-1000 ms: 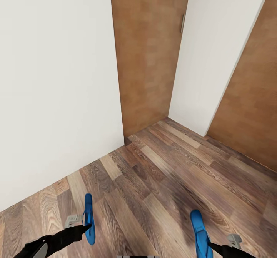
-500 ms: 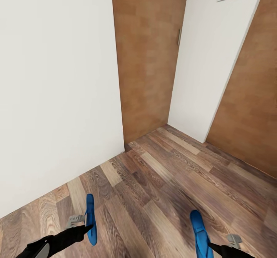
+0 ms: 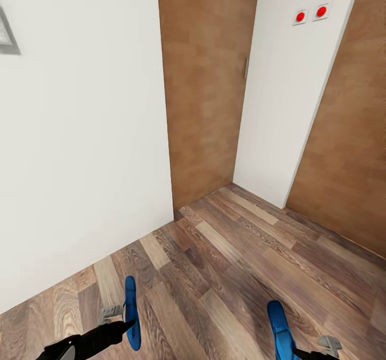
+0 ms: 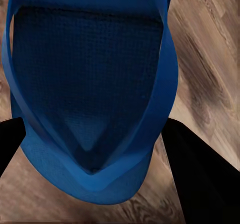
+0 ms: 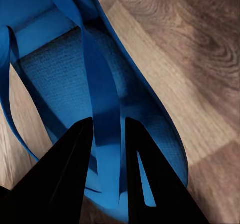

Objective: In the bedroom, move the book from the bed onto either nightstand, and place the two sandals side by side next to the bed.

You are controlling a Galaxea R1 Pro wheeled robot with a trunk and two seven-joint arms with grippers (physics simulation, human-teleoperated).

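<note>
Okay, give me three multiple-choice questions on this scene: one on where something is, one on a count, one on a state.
1. The two round red buttons sit on:
A the white wall panel
B the wood-plank floor
C a drawer

2. Bright blue flip-flop sandals in the head view:
A one
B two
C three

3. The right gripper is:
A open, empty
B shut on a sandal strap
C holding a book

Answers: 1 A, high between brown wooden doors. 2 B, left sandal and right sandal. 3 B, fingers pinch the strap.

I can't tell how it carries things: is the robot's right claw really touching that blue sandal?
Touching. In the right wrist view, the right gripper has its two dark fingers closed on either side of a strap of the sandal, with no gap showing.
</note>
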